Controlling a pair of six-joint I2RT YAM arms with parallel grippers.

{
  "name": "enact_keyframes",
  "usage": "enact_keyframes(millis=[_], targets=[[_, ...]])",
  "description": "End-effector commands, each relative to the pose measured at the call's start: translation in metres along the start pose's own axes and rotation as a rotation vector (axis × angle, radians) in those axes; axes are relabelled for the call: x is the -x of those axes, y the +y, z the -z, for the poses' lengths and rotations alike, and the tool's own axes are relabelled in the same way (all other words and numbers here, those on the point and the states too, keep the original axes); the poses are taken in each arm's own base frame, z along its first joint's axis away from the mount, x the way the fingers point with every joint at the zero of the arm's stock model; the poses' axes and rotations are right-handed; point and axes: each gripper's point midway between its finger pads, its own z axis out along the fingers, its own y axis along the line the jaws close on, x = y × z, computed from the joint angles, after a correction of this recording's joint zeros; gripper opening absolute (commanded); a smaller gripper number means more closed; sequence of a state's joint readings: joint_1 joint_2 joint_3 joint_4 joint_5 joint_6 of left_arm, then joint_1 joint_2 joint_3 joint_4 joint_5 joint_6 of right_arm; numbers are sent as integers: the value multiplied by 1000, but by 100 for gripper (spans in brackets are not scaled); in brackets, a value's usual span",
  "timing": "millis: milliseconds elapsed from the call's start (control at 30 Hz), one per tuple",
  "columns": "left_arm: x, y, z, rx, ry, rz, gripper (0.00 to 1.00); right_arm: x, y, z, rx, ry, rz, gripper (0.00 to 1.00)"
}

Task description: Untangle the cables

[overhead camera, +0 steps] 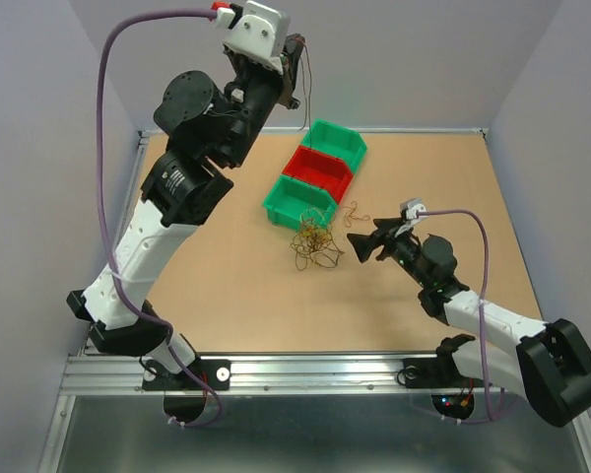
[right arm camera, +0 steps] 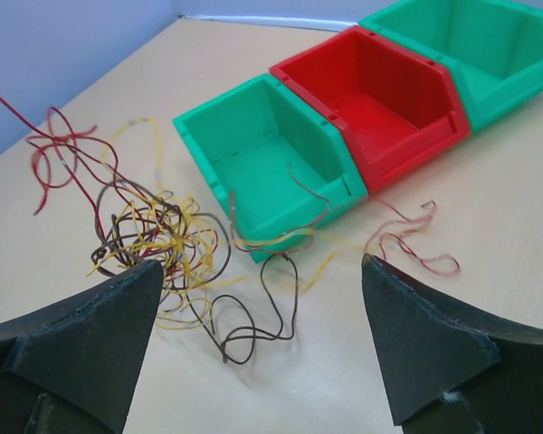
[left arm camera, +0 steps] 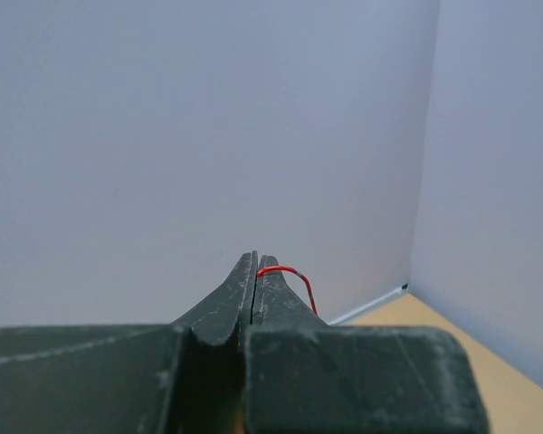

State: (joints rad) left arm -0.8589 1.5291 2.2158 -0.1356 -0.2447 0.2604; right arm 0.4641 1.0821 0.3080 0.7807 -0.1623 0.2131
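The cables form a tangled clump point(overhead camera: 313, 244) of thin brown, yellow and red wires on the table in front of the nearest green bin. In the right wrist view the clump point(right arm camera: 154, 240) lies left of centre, with a dark brown loop point(right arm camera: 253, 316) trailing out of it. A loose reddish strand point(overhead camera: 353, 212) point(right arm camera: 407, 240) lies apart to the right. My right gripper point(overhead camera: 360, 246) point(right arm camera: 262, 262) hovers low just right of the clump, open and holding nothing. My left gripper point(overhead camera: 295, 69) point(left arm camera: 257, 262) is raised high at the back, shut on a thin red cable point(left arm camera: 285, 268) that hangs down point(overhead camera: 308, 94).
Three bins stand in a diagonal row behind the clump: a green bin point(overhead camera: 297, 202) point(right arm camera: 271, 154), a red bin point(overhead camera: 320, 169) point(right arm camera: 380, 99) and a second green bin point(overhead camera: 337, 143) point(right arm camera: 471, 45). One wire drapes over the near green bin's front wall. Grey walls enclose the table.
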Motion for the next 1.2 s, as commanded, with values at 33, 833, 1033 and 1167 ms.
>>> enact_keyframes(millis=[33,833,1033,1167], targets=[[-19,0,-12,29,39,-20,0,71,48,0,234,-164,95,96],[9,-6,-9,-1,-37,-7,0,114,92,-95,529,-159,7,82],[59,13,-2,68,-157,21,0,61,102,-121,513,-70,-61,59],[109,43,30,148,-273,66,0,7,73,-125,381,18,-121,44]])
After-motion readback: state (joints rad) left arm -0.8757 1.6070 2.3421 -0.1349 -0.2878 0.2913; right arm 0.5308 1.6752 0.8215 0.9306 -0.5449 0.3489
